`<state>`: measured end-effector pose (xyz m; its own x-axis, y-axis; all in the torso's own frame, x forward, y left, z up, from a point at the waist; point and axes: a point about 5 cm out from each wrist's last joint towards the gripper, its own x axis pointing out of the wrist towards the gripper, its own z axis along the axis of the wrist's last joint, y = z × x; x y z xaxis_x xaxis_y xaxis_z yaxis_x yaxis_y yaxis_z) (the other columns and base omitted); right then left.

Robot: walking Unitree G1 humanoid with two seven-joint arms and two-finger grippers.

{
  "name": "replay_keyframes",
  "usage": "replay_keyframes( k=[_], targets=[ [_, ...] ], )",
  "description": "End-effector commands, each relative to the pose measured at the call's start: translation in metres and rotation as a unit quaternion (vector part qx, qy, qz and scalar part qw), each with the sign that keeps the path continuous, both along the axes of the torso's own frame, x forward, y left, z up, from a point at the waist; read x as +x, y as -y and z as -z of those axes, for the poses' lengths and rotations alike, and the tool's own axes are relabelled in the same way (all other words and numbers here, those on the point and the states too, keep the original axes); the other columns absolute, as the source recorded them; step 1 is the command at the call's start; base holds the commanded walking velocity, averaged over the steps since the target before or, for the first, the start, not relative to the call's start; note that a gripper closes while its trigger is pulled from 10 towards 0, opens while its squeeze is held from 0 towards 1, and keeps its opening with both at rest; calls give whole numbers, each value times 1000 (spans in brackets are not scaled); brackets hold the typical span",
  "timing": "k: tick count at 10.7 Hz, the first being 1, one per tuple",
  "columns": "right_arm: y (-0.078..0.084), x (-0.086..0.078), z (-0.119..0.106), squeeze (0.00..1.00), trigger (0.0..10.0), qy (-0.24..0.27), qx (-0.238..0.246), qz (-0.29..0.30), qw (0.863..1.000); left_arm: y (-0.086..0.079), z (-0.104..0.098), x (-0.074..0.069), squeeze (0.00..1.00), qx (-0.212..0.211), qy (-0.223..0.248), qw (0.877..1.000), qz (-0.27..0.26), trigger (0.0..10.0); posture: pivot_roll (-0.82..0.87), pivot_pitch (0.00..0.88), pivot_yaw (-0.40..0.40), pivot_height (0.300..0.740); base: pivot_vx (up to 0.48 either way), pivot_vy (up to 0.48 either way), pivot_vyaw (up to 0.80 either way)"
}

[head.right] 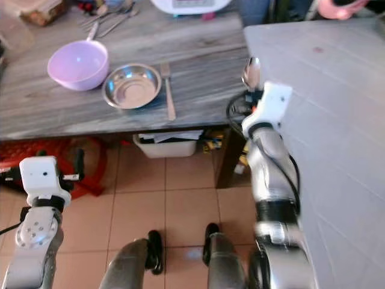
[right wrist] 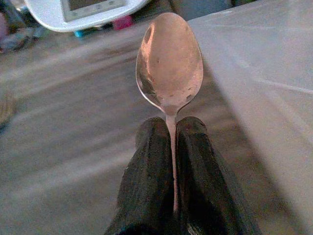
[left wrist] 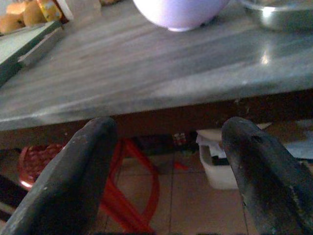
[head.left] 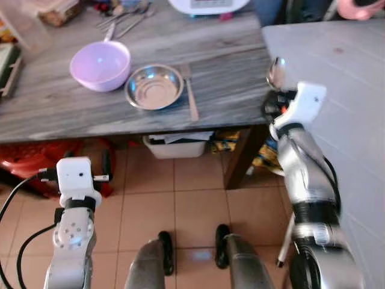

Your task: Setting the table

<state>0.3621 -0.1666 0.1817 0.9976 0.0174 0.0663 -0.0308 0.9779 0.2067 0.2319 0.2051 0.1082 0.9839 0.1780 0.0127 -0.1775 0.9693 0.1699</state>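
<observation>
A steel spoon (right wrist: 169, 63) sticks up from my right gripper (right wrist: 172, 128), which is shut on its handle. The spoon's bowl (head.left: 276, 73) hangs by the right end of the grey wooden table (head.left: 72, 108). On the table sit a lilac bowl (head.left: 100, 65) and, right of it, a steel bowl (head.left: 154, 87) with a fork (head.left: 190, 93) beside it. My left gripper (left wrist: 168, 147) is open and low, in front of the table's near edge, with nothing between its fingers (left wrist: 78, 171).
More cutlery (head.left: 126, 17) and a white appliance (head.left: 207, 6) lie at the table's far side. A white tiled surface (head.left: 343, 66) stands close on the right. Under the table are a white bin (head.left: 177, 144) and a red stool (head.left: 36, 165). A pink object (head.left: 360, 8) shows at top right.
</observation>
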Motion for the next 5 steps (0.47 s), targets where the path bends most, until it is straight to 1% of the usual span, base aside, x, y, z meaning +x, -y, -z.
replay_keyframes(
  k=[1,2,4,5],
  targets=[
    [-7,4,-4,0,10000,1,12,-15,1000,-2,2,-4,0,7,-11,1000,2,10000,35,304,73,740,0,0,0],
    [-21,14,-15,0,10000,1,34,-37,999,-1,2,-4,0,6,-14,1000,5,10000,37,309,72,740,0,0,0],
    [-40,23,-25,0,10000,-3,49,-75,996,1,2,-4,0,2,-18,1000,10,10000,34,311,63,740,0,0,0],
    [-48,26,-27,0,10000,-9,47,-93,995,3,2,-4,0,-1,-19,1000,12,10000,32,311,56,740,0,0,0]
  ],
)
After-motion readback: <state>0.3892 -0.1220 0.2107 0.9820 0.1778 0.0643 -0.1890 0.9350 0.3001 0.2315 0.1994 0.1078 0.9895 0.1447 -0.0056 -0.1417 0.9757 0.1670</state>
